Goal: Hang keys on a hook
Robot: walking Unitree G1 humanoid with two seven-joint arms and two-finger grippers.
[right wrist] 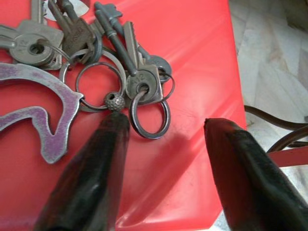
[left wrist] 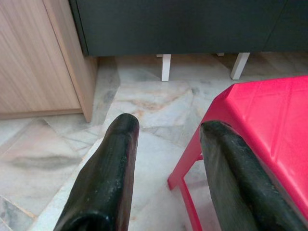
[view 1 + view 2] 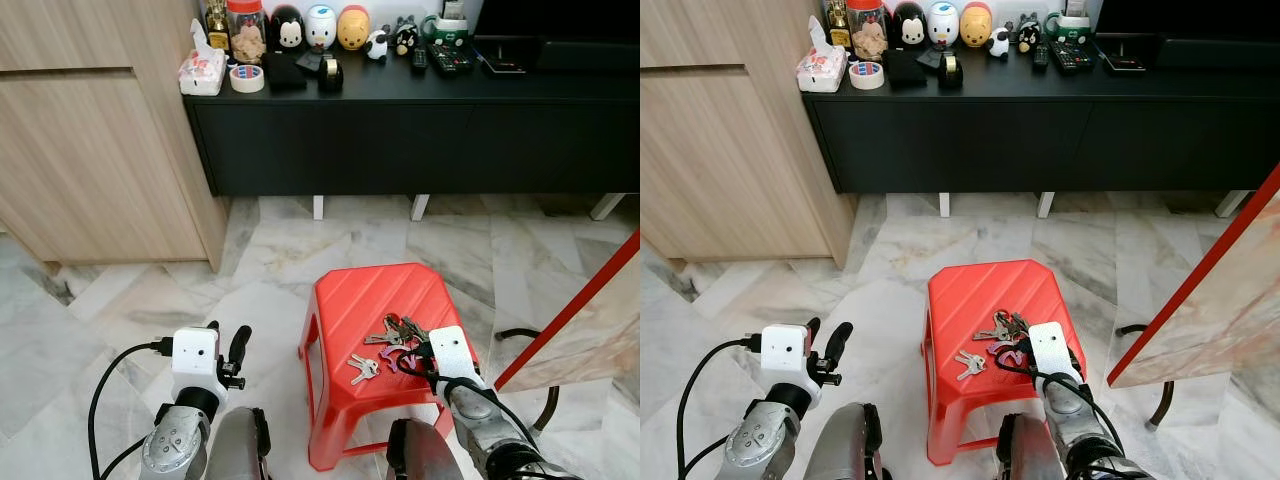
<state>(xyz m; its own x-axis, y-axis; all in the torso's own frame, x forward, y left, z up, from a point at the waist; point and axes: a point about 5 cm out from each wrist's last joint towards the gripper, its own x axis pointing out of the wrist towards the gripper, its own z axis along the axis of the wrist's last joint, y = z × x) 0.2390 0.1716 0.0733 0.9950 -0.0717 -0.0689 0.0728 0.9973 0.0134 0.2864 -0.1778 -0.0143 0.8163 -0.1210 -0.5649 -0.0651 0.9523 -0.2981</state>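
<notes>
A bunch of keys (image 3: 399, 331) is lying on the near right part of a red plastic stool (image 3: 350, 300), with a smaller pair of keys (image 3: 363, 367) sitting apart to its left on the same seat. Your right gripper (image 1: 166, 144) is hovering just over the bunch with its fingers spread wide; one fingertip (image 1: 113, 126) is sitting at the key rings beside a purple horse-shaped tag (image 1: 36, 108), and the other is over bare red plastic, so nothing is being held. Your left gripper (image 2: 166, 144) is hanging to the left of the stool over the marble floor (image 3: 130, 300), its fingers also standing well apart and holding nothing. Beyond the stool, a low black cabinet (image 3: 400, 130) is running along the far wall, carrying a roll of tape (image 3: 247, 78), a tissue pack (image 3: 202, 72), toy figures (image 3: 320, 27) and remote controls (image 3: 450, 55). A wooden cupboard (image 3: 90, 150) is standing on the far left.
</notes>
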